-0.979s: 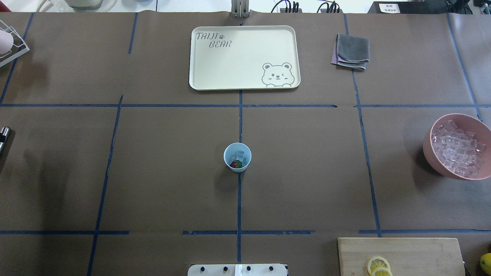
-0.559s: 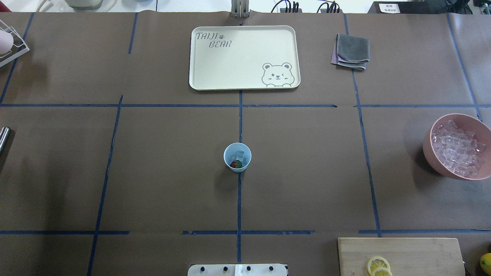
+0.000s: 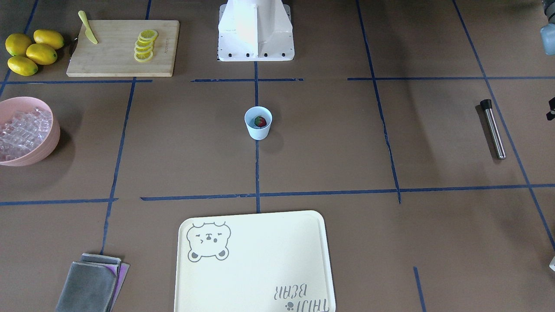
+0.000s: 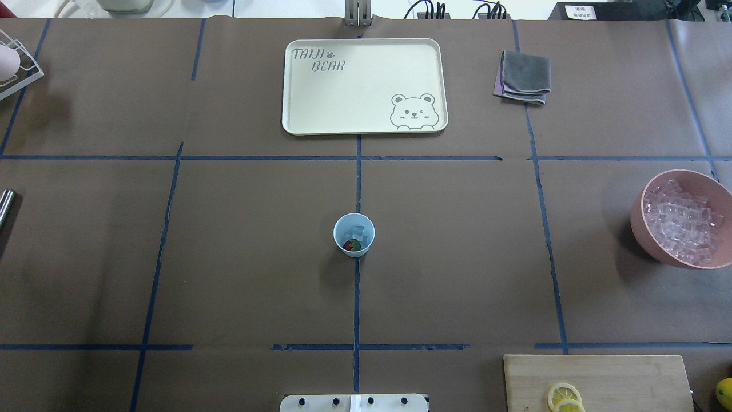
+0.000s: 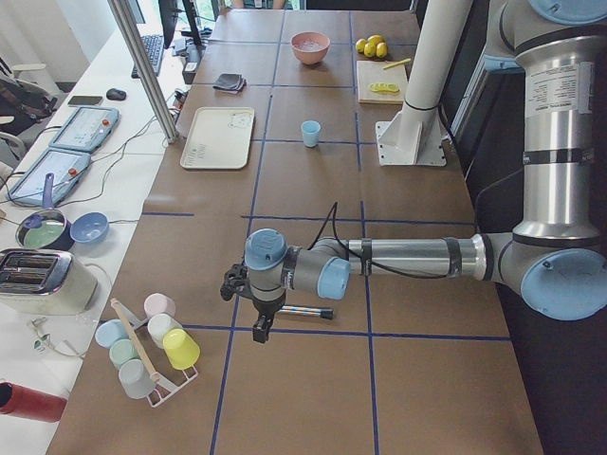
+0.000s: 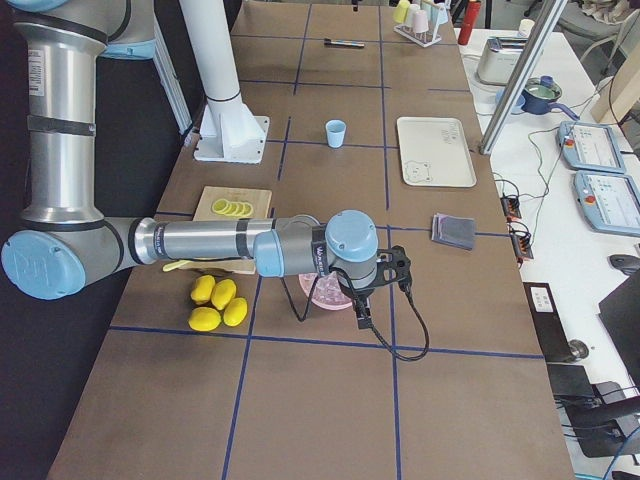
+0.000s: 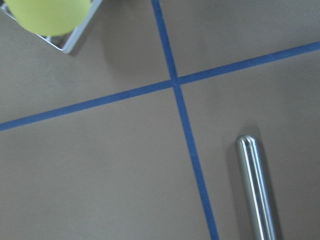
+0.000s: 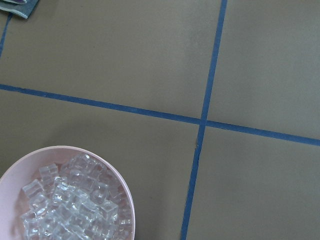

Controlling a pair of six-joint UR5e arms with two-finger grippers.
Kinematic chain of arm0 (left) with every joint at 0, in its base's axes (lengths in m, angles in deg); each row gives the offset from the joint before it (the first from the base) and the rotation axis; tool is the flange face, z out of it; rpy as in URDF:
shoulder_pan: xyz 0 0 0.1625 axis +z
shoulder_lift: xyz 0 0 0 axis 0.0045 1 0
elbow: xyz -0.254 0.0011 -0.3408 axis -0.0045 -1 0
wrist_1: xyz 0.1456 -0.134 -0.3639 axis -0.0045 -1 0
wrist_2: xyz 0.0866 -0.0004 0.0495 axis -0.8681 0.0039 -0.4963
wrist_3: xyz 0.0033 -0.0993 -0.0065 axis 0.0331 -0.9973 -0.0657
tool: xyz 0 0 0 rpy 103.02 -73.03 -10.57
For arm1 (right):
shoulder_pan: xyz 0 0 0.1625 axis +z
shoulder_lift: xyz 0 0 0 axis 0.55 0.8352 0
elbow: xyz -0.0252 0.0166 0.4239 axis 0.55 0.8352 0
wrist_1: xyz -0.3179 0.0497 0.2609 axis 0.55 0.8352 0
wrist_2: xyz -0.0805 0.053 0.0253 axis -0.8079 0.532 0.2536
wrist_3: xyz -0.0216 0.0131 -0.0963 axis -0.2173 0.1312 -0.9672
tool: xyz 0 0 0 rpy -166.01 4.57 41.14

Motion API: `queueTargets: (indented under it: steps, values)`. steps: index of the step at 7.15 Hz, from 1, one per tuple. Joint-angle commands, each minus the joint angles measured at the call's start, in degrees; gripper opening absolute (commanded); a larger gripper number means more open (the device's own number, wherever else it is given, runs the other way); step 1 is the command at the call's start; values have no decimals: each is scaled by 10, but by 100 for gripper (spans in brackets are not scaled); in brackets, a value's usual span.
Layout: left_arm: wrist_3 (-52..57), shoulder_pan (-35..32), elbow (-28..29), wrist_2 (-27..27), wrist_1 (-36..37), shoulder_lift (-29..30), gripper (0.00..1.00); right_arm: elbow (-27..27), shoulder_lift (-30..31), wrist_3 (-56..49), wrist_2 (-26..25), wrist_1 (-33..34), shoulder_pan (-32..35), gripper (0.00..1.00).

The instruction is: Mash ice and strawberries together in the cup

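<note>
The pale blue cup (image 4: 354,234) stands upright at the table's middle, also in the front view (image 3: 258,122). Inside it lie a red strawberry (image 4: 351,245) and a few clear ice cubes (image 4: 357,232). More ice (image 4: 683,223) fills a pink bowl (image 4: 637,220) at the right edge. My left gripper (image 5: 260,332) hangs over the table's left end beside a steel rod (image 3: 493,128), far from the cup. My right gripper (image 6: 362,318) hangs by the pink bowl (image 6: 322,292). Each shows only in a side view, so I cannot tell if it is open or shut.
A cream bear tray (image 4: 364,86) lies at the far middle, with a folded grey cloth (image 4: 523,77) to its right. A wooden board (image 3: 122,47) with lemon slices and a yellow knife sits near the base, whole lemons (image 3: 30,52) beside it. A rack of coloured cups (image 5: 152,341) stands at the left end.
A dark part over the steel rod at the overhead view's left edge has gone from view, leaving the rod bare. The cup and its contents have not moved.
</note>
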Motion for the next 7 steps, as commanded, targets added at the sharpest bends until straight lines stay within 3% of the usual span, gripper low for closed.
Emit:
queueTargets:
  steps: [1,3,7]
  values:
    - [75,-59,-1,5,137,45,100,0,-4,0,1,21,0,99]
    - [67,-67,3,54,151,42,100,1,0,0,1,23,0,99]
    - [51,-71,2,55,142,28,100,3,2,1,6,35,0,99]
